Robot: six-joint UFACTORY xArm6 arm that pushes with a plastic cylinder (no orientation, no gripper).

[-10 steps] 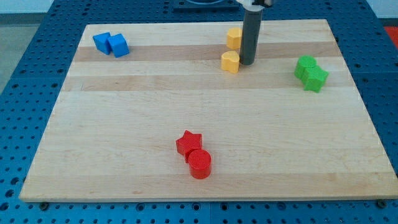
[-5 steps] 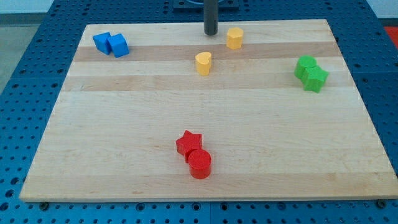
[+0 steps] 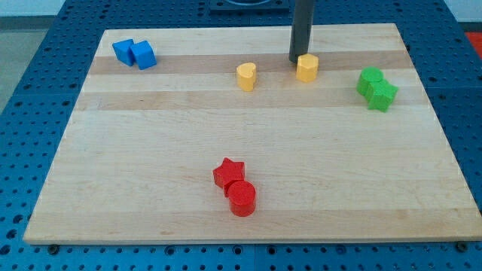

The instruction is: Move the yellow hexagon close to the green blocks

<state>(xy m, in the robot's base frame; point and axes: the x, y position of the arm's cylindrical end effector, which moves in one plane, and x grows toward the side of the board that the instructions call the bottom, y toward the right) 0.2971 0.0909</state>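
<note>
The yellow hexagon (image 3: 306, 67) lies near the view's top, right of centre. My tip (image 3: 298, 61) touches its upper left side; the dark rod rises out of the view's top. Two green blocks (image 3: 376, 88), touching each other, sit at the view's right, right of and slightly below the hexagon, with a gap of bare wood between them. A yellow heart-shaped block (image 3: 246, 76) lies left of the hexagon and my tip.
Two blue blocks (image 3: 135, 53) touch at the view's top left. A red star (image 3: 228, 172) and a red cylinder (image 3: 242, 198) touch near the view's bottom centre. The wooden board (image 3: 151, 150) ends in edges on all sides, over a blue perforated table.
My tip swept the yellow heart leftward, then went to the top and came down on the hexagon's left. The hexagon has slid right and down, toward the green blocks.
</note>
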